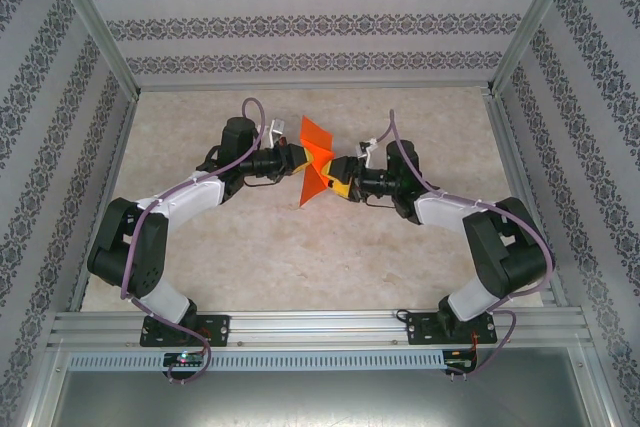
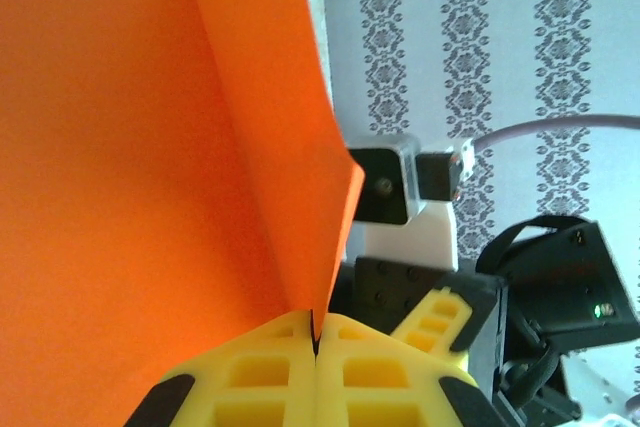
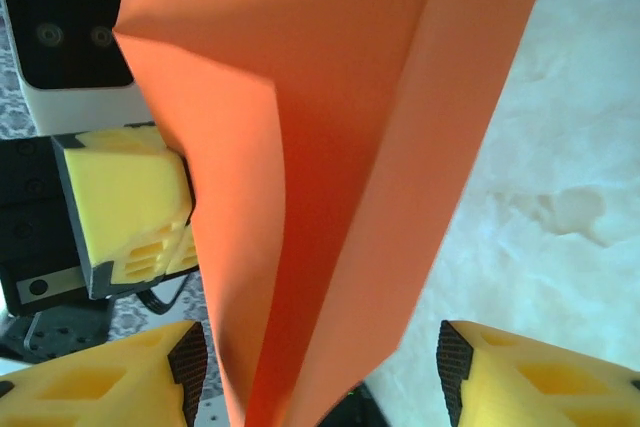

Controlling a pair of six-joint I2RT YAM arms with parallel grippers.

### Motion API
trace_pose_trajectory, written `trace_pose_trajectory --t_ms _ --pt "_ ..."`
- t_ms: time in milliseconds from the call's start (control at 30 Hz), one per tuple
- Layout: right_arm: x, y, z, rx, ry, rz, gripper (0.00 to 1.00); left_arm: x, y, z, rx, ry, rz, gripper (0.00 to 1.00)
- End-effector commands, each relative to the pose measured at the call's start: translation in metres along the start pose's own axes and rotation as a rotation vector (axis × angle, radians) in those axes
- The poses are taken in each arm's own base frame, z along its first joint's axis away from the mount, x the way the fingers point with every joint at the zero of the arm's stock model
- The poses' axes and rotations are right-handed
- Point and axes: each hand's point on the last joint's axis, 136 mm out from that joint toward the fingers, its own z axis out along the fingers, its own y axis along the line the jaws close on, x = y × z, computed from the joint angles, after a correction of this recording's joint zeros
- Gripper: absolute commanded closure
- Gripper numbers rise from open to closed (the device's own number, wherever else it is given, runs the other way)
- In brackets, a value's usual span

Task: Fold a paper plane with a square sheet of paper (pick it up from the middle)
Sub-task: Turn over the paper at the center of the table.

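Observation:
The orange square sheet of paper point(image 1: 318, 159), folded with a centre crease into a pointed shape, is held up off the table between the two grippers. My left gripper point(image 1: 298, 159) is shut on it: its yellow fingers point(image 2: 270, 377) meet with the folded edge of the paper point(image 2: 150, 167) pinched in the seam. My right gripper point(image 1: 340, 181) faces it from the right and stands open. In the right wrist view the paper point(image 3: 330, 147) hangs between the fingertips point(image 3: 188, 362), clear of both pads. The left gripper's yellow fingers point(image 3: 130, 212) show behind the paper.
The beige tabletop point(image 1: 300, 247) lies under both arms. Patterned walls point(image 1: 300, 27) and an aluminium frame point(image 1: 320, 327) enclose it on all sides. The right gripper's body point(image 2: 430, 317) sits close in front of the left gripper.

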Motion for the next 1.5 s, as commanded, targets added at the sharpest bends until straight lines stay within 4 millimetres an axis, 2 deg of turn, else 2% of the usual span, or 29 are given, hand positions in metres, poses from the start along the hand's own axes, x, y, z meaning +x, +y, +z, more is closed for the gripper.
trace_pose_trajectory --t_ms 0,133,267,533,800,967,1100,1167,1267,1333,1467 --pt "-0.007 0.027 0.006 -0.106 -0.040 -0.011 0.38 -0.003 -0.015 0.005 0.054 -0.015 0.023 0.94" --pt "-0.010 0.037 0.009 -0.167 -0.040 0.006 0.49 0.000 -0.011 0.004 0.048 -0.012 0.020 0.94" --pt "-0.009 0.038 0.007 -0.168 -0.044 0.001 0.53 0.004 -0.008 0.002 0.034 -0.004 0.027 0.94" --pt "-0.008 0.039 0.004 -0.160 -0.047 0.005 0.70 0.007 -0.001 0.000 0.021 0.000 0.024 0.93" --pt "-0.006 0.034 0.001 -0.151 -0.043 0.010 0.75 0.007 -0.001 -0.004 0.022 0.002 0.030 0.89" --pt "-0.005 0.032 0.001 -0.147 -0.039 0.010 0.86 0.007 0.000 -0.004 0.021 0.004 0.024 0.85" --pt "-0.004 0.029 -0.001 -0.114 -0.036 -0.006 0.94 0.007 -0.001 -0.004 0.014 0.008 0.023 0.72" --pt "-0.002 0.019 -0.003 -0.048 -0.027 -0.019 0.98 0.006 -0.002 -0.005 0.005 0.010 0.030 0.62" --pt "0.007 -0.008 -0.016 0.174 -0.008 -0.086 1.00 0.005 -0.004 -0.010 -0.025 0.015 0.057 0.48" --pt "0.014 -0.031 -0.036 0.420 0.022 -0.188 1.00 0.004 -0.001 -0.015 -0.066 0.014 0.071 0.40" --pt "0.014 -0.057 -0.089 0.863 0.068 -0.369 1.00 0.004 0.004 -0.021 -0.121 0.016 0.097 0.27"
